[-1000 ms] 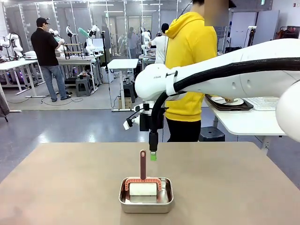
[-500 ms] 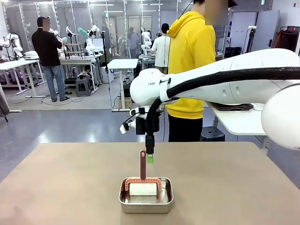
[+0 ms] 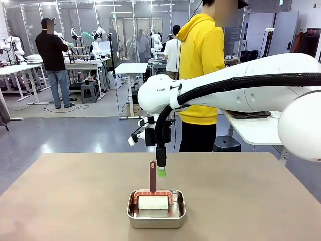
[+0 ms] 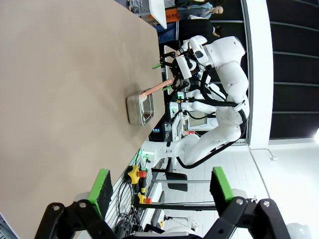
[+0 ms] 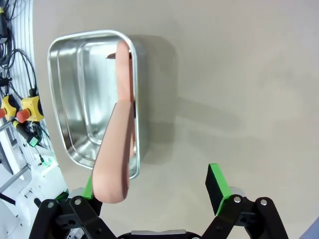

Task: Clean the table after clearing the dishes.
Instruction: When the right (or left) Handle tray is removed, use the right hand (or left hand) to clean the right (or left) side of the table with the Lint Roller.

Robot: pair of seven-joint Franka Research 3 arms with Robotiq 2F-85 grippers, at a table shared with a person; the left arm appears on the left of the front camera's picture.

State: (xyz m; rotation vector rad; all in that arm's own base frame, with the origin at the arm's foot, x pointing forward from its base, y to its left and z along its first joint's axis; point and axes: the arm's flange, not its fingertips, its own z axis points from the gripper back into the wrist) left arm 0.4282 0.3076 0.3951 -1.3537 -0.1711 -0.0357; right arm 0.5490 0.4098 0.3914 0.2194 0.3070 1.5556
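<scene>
While wide-jawed, right end effector (image 3: 161, 169) just beside brush handle (image 3: 152, 175).

Bright, even indoor light. The steel pan (image 5: 84, 99) gleams softly and throws a faint shadow on the matte table (image 5: 224, 74). The 2 wrist views bow at their edges; the close brush handle (image 5: 117, 164) looks soft

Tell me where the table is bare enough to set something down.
The table is bare left of the steel pan to the left edge, and right of it to the right edge. Crowded: the near middle, where the right gripper hangs beside the upright brown handle.
</scene>
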